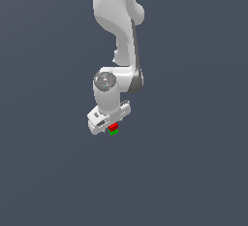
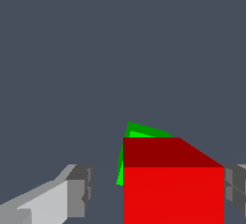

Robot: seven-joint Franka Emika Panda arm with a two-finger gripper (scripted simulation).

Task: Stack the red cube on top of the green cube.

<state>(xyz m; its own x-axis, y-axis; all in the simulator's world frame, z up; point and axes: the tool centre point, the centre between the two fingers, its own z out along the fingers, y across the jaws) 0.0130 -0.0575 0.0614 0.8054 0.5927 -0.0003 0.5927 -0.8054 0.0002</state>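
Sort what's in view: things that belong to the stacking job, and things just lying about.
Belongs to the job:
- red cube, sitting over the green one
- green cube, beneath it
- gripper, jaws apart beside the red cube

Lying about:
- nothing else visible, only the plain grey floor

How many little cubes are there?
2: the red cube sits under the gripper, and the green cube is right beneath it, mostly hidden in the wrist view.
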